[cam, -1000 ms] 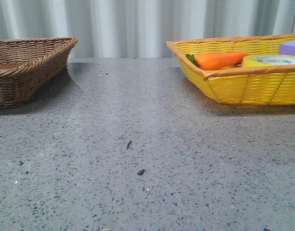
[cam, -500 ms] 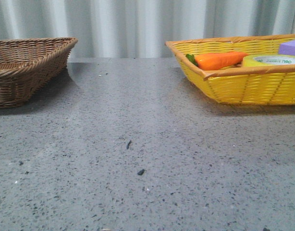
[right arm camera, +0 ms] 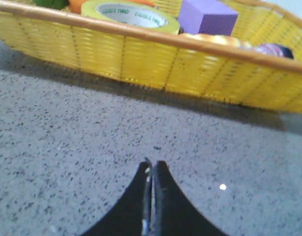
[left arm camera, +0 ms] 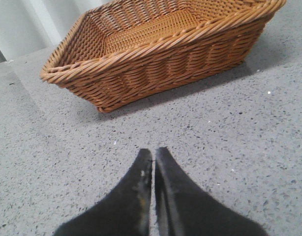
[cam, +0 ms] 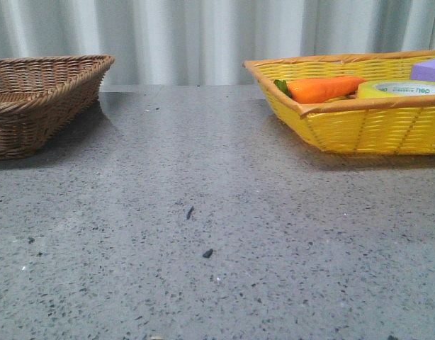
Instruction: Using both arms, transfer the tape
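Observation:
The tape (cam: 402, 89), a flat pale yellow-green roll with a white printed inner ring, lies in the yellow basket (cam: 359, 131) at the right of the table. The right wrist view shows the tape (right arm camera: 131, 15) just behind the basket's near wall (right arm camera: 141, 61). My right gripper (right arm camera: 152, 164) is shut and empty, low over the grey table a short way in front of that wall. My left gripper (left arm camera: 153, 153) is shut and empty, over the table in front of the brown wicker basket (left arm camera: 161, 54). Neither arm shows in the front view.
The yellow basket also holds an orange carrot (cam: 324, 88) and a purple block (right arm camera: 207, 17). The brown basket (cam: 40, 99) sits empty at the table's far left. Grey speckled tabletop (cam: 203, 212) lies between the baskets; a pale curtain hangs behind.

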`<state>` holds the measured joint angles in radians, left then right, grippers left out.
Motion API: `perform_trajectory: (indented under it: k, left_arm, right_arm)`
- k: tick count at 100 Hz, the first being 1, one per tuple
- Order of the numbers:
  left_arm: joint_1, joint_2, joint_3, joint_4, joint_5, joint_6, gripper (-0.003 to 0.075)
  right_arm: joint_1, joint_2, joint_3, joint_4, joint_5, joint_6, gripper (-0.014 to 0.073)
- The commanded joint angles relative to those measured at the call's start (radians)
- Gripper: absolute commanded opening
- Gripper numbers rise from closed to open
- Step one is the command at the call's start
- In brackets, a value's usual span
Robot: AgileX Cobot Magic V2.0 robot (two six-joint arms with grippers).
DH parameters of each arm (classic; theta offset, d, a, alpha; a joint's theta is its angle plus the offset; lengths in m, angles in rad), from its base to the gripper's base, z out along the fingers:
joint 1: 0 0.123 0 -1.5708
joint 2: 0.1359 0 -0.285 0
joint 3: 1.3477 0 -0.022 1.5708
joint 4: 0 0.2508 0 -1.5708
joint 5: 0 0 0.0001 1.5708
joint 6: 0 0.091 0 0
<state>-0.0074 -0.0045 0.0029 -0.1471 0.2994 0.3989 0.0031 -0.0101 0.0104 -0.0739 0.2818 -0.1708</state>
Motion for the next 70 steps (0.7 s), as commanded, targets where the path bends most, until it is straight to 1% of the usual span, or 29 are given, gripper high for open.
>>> perform_trajectory:
  k: [1,27,37,44,50,54,65,70]
  left_arm:
    - [0.002,-0.029,0.009,-0.01,-0.084,-0.011,-0.002]
    - [0.002,-0.029,0.009,-0.024,-0.084,-0.011,-0.002]
    - [0.002,-0.029,0.009,-0.159,-0.095,-0.011,-0.002]
    - [0.002,-0.029,0.009,-0.291,-0.132,-0.011,-0.002]
    - [0.002,-0.029,0.009,-0.434,-0.159,-0.011,-0.002]
    - [0.002,-0.029,0.009,-0.509,-0.162,-0.011,-0.002]
    - [0.002,-0.029,0.009,-0.543,-0.184,-0.011,-0.002]
    - [0.002,-0.029,0.009,-0.595,-0.197,-0.011,-0.002]
  right_arm:
    - [-0.003,-0.019,0.023,-0.029,-0.125,0.0,-0.0062]
    - [-0.003,-0.019,0.023,-0.027,-0.221,0.0,-0.0062]
    - [-0.003,-0.019,0.023,0.004,-0.222,0.0,-0.0062]
    - [-0.003,-0.019,0.023,0.065,-0.224,0.0,-0.0062]
    - [-0.003,-0.019,0.023,0.117,-0.224,0.0,-0.0062]
    - [-0.003,-0.019,0.023,0.128,-0.224,0.0,-0.0062]
    - [-0.003,-0.019,0.023,0.144,-0.226,0.0,-0.0062]
    - [-0.003,-0.019,0.023,0.15,-0.23,0.0,-0.0062]
